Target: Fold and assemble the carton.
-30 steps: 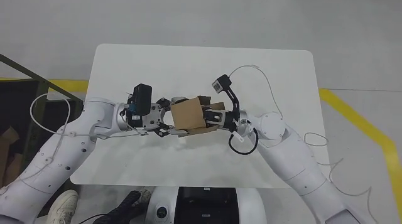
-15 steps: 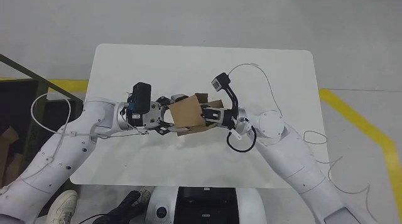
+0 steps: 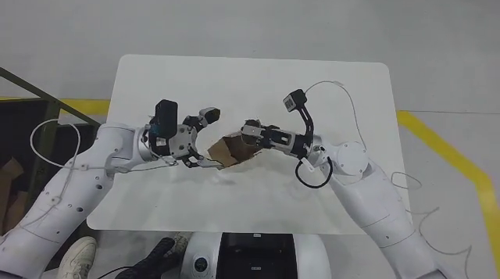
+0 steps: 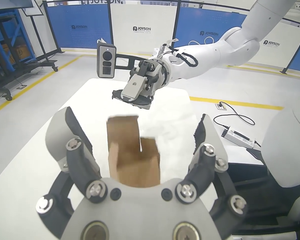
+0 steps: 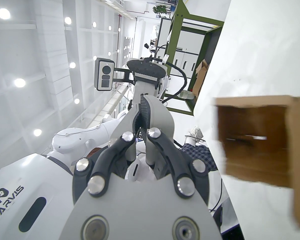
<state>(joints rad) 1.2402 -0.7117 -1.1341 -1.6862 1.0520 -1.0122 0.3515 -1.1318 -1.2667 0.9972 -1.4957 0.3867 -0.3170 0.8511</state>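
White rectangular surface [image 3: 328, 91] carries the job. Nearest me, the left claw [image 4: 136, 121] has spread wide, and the small brown cardboard carton [image 4: 132, 151], pressed between both claws a second ago, now falls loose toward the surface just ahead of it. Beyond, the right claw [image 5: 141, 101] has backed off, pinched together on nothing. I reckon it needs regrasping. Its long axis runs roughly claw to claw, with the open mouth facing the right claw.
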